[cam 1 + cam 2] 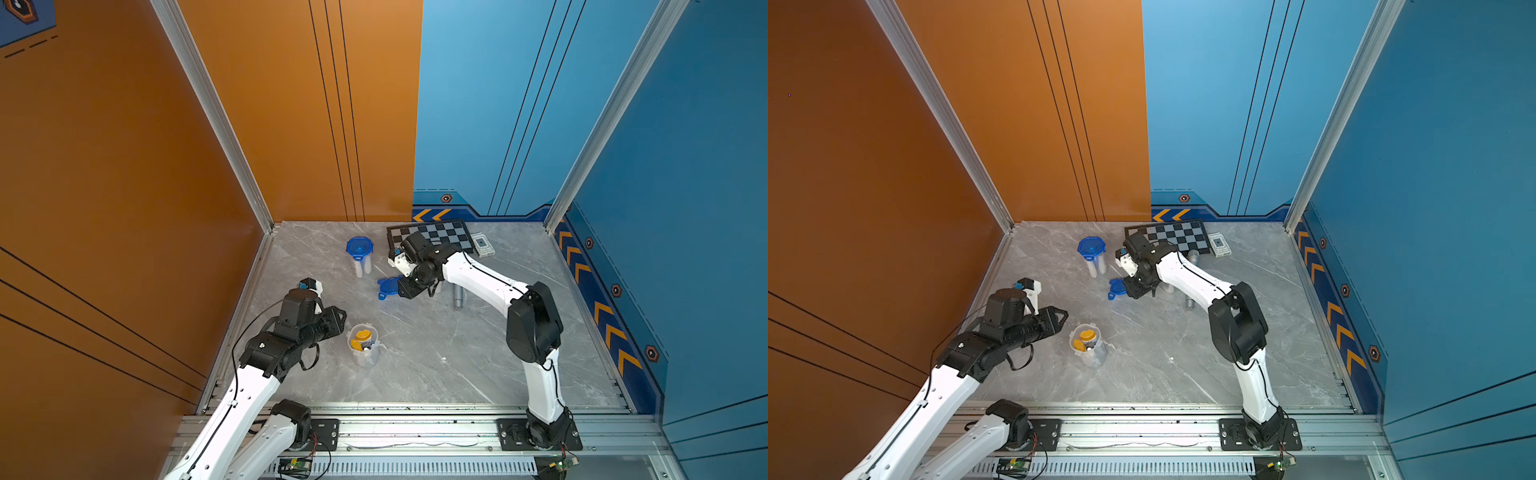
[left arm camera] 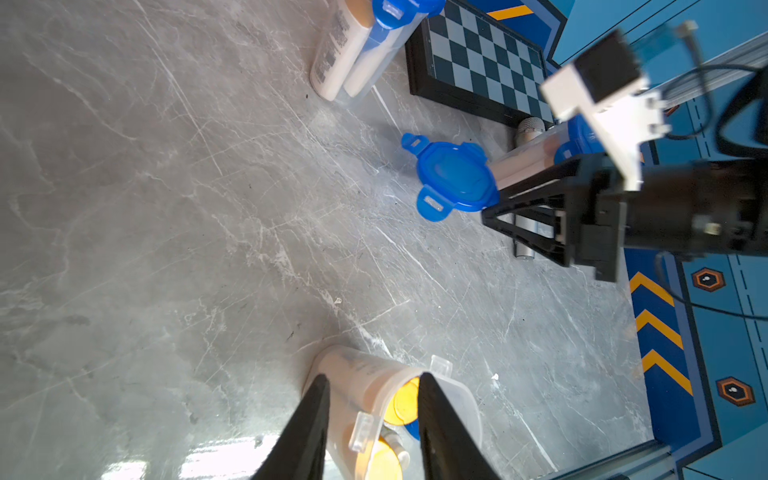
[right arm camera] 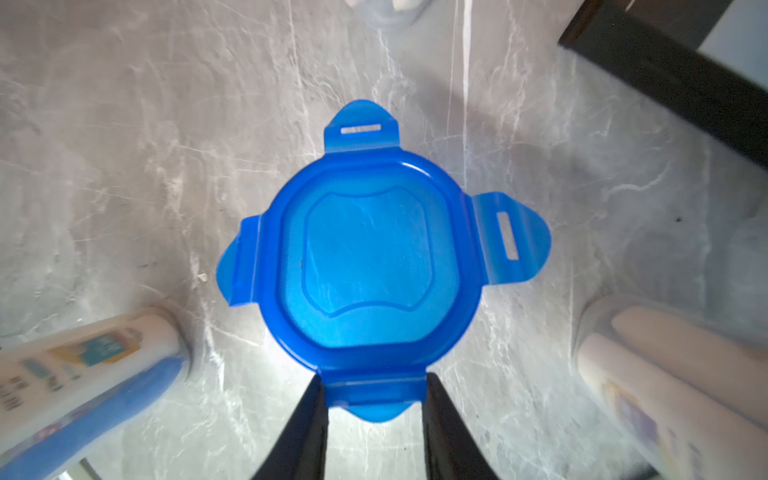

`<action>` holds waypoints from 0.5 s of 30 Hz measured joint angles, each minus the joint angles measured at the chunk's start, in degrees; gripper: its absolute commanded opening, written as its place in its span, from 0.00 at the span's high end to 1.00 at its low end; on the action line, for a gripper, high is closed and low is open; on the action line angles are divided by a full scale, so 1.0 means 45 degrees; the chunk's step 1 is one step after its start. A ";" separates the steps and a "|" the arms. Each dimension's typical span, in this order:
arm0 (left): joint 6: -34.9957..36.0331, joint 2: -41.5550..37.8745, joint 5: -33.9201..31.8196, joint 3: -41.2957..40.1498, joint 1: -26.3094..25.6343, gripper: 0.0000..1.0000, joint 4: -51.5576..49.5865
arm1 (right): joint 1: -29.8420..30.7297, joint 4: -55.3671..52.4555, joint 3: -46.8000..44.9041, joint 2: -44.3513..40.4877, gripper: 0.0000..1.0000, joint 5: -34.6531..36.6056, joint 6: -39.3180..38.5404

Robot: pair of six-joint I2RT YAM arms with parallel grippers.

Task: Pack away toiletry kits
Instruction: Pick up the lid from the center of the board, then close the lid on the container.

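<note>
The open cup (image 1: 370, 358) is judged to be light and thin-walled. It is stiff enough to stand but easily tipped, being tall and already loaded. It is best steadied low on its clear wall rather than at the rim. In a top view it is found at about 4 o'clock of the left gripper (image 1: 341, 319), just beside it. In the left wrist view that gripper's jaws are seen partly apart, with the cup's rim showing through the gap and nothing pinched between them.

The blue lid (image 3: 370, 266) is judged light, smooth and slightly flexible. Its four tabs are the only thin edges offered for a pinch. One tab is clamped in the right gripper (image 3: 373, 380), and the lid appears to be lifted off the table (image 1: 436, 353). In a top view the lid is placed at 9 o'clock of that gripper, and the open cup at about 7 o'clock of the lid, well apart.

The capped bottles (image 1: 363, 334) are seen standing inside the open cup, close under its rim, so a square seating of the lid is judged necessary.
</note>
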 measured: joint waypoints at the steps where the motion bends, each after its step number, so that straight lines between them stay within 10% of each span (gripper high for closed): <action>1: 0.0005 0.0010 -0.0019 0.0000 0.0039 0.65 -0.0063 | 0.0078 0.0024 -0.0165 -0.0335 0.87 -0.0044 -0.0005; 7: -0.0044 0.0034 -0.0335 0.0005 0.0345 0.62 -0.0539 | 0.0933 0.0092 -0.0748 -0.1530 0.87 -0.0262 -0.0136; 15: -0.0146 0.0272 -0.0384 0.0806 0.1263 0.25 -0.1656 | 0.2458 0.0068 -0.1360 -0.3317 0.86 -0.0772 -0.0447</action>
